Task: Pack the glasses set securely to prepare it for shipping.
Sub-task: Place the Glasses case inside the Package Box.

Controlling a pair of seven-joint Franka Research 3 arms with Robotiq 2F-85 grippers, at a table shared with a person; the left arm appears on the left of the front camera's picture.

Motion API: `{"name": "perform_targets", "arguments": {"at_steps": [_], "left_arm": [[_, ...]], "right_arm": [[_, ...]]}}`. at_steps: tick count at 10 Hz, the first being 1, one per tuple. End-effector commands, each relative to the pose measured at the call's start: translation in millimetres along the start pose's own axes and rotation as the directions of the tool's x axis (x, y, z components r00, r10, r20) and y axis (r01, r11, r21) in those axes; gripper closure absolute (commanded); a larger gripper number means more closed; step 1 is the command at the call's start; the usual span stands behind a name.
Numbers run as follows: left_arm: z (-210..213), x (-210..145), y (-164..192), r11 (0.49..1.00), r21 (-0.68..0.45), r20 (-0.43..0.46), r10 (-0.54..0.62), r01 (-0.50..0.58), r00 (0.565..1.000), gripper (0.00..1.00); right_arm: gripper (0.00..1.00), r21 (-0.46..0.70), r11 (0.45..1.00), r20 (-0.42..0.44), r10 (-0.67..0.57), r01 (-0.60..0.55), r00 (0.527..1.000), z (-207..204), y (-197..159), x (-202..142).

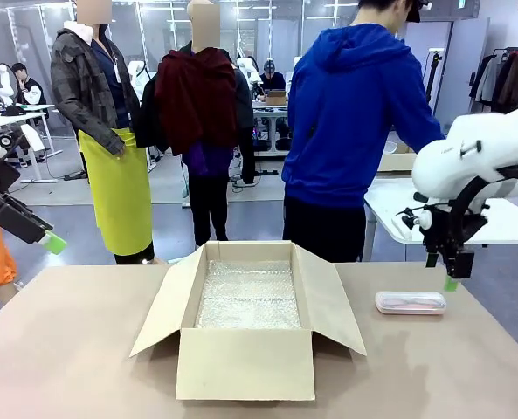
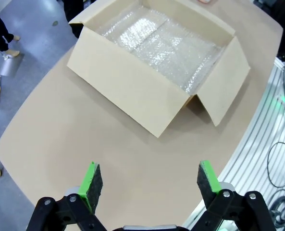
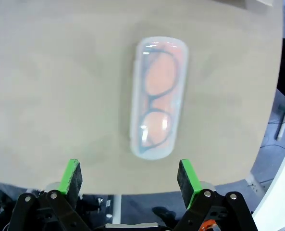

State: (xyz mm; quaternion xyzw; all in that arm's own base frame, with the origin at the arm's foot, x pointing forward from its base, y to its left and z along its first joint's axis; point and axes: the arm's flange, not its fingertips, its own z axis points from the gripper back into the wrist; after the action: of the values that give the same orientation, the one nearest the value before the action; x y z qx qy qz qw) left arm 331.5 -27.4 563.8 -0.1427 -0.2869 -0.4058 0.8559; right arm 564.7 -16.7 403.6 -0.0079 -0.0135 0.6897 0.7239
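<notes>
One pale pink glasses case (image 1: 410, 302) lies flat on the table to the right of the box. In the right wrist view the pink case (image 3: 155, 96) has a translucent lid with dark-framed glasses showing through. My right gripper (image 1: 452, 281) hangs just above and to the right of it. Seen from the wrist, that right gripper (image 3: 129, 175) is open and holds nothing, with the case just ahead of its fingers. At the far left, off the table's edge, my left gripper (image 1: 55, 243) is raised. The left gripper (image 2: 149, 179) is open and empty over bare table.
An open brown cardboard box (image 1: 245, 362) stands mid-table, flaps spread, its floor lined with bubble wrap (image 1: 248, 295). The left wrist view shows the same box (image 2: 132, 91) and bubble wrap (image 2: 161, 43). A person in a blue hoodie (image 1: 350, 113) stands at the far side, back turned.
</notes>
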Motion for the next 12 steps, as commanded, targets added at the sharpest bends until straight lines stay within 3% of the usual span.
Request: {"name": "perform_targets", "arguments": {"at_steps": [1,9,12], "left_arm": [[2.7,0.4,1.3,1.0,-0.012,0.014,-0.012,0.013,1.0,0.0],[2.7,0.4,1.3,1.0,-0.012,0.014,-0.012,0.013,1.0,0.0],[2.7,0.4,1.3,1.0,-0.012,0.014,-0.012,0.013,1.0,0.0]], "right_arm": [[0.0,-0.074,0.997,0.048,-0.023,0.027,0.999,-9.7,-5.4,7.4],[0.0,-0.072,0.992,0.1,-0.095,0.103,0.99,-86.6,-4.7,26.3],[0.0,-0.071,0.992,0.096,-0.096,0.103,0.991,-94.9,-2.3,25.5]]}}
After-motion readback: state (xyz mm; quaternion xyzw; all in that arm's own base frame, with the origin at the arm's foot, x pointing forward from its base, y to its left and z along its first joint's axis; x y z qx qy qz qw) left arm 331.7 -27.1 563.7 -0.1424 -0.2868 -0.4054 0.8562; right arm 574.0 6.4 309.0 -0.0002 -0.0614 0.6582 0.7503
